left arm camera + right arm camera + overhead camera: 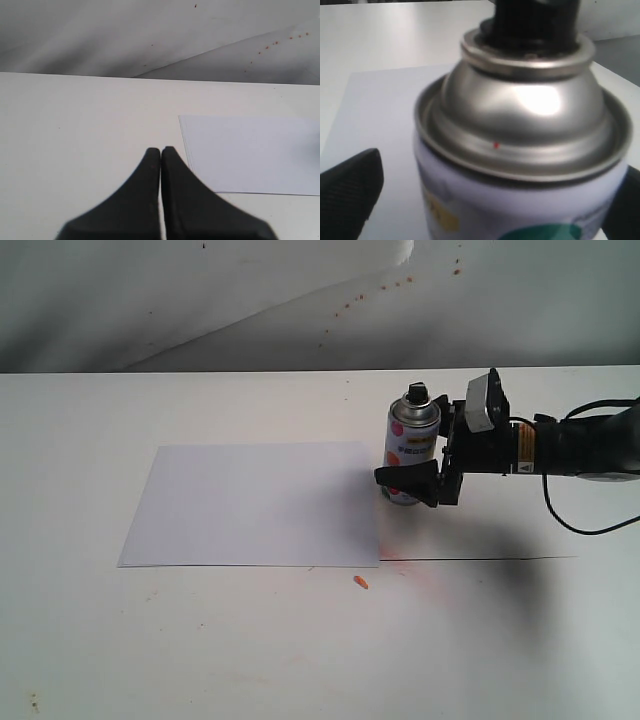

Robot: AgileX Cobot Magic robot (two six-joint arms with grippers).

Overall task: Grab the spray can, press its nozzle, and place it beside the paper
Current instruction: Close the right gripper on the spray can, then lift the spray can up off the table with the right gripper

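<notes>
See the spray can (pixel 410 452) standing upright on the white table (pixel 200 650), just beside the right edge of the paper (pixel 250 502), about midway along that edge. Cannot tell whether touching the sheet or barely clear of it. Note the black nozzle (pixel 417 393) capping the metal shoulder. Find the right gripper (pixel 412 440) reaching in from the right at the height of the can's body, straddling it with jaws spread. In the right wrist view, make out a plain gap between one finger (pixel 347 195) and the can's wall (other finger at the picture's edge, contact unclear). Not clamped, then. Find the left gripper (pixel 160 150) with fingertips pressed together and holding nothing, bare table beneath and the paper's edge near. Also spot a small orange scrap (pixel 361 582) on the table just near of the paper's near right corner, and a black cable (pixel 570 525) looping down from the right arm.
</notes>
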